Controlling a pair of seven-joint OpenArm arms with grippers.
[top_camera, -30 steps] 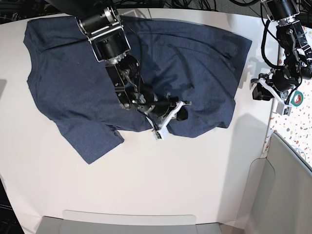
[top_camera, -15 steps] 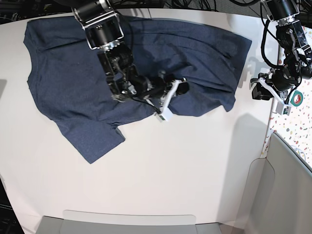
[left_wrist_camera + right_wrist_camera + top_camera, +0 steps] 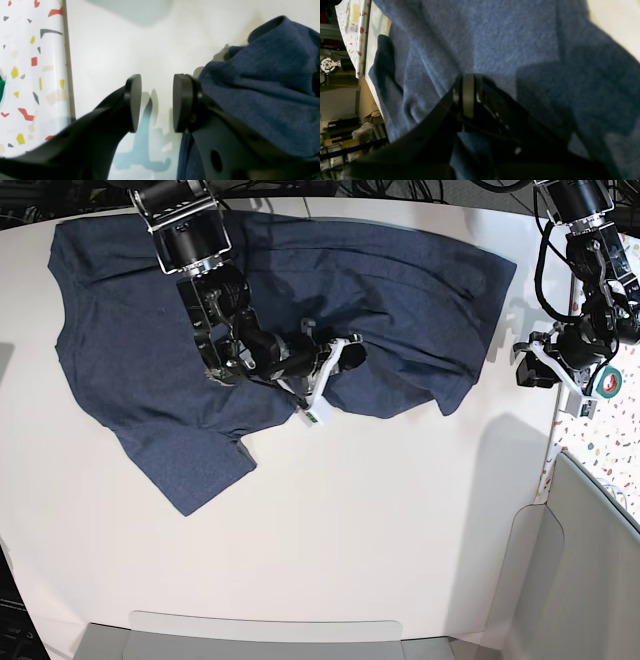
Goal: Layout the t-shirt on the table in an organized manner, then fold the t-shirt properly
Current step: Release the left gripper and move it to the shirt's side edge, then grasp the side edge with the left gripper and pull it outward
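**Q.** Where is the t-shirt (image 3: 150, 360) shown, and by what is it held?

**A.** It is spread, still rumpled, across the far half of the table (image 3: 380, 540), with one sleeve pointing toward the near-left. A fold near its lower hem is pinched by the right gripper (image 3: 335, 365), whose jaws are seen clenched on the cloth in the right wrist view. The left gripper (image 3: 156, 102) is shown released, its jaws apart over bare table just beside the shirt's edge, with nothing between them.

**Q.** How is the fabric expected to handle?

**A.** It is judged light, soft and limp: ridges are raised wherever it is dragged, and no shape is kept when lifted. A hem corner or shoulder seam is best taken, in a single layer, so that the panel can be drawn flat rather than bunched.
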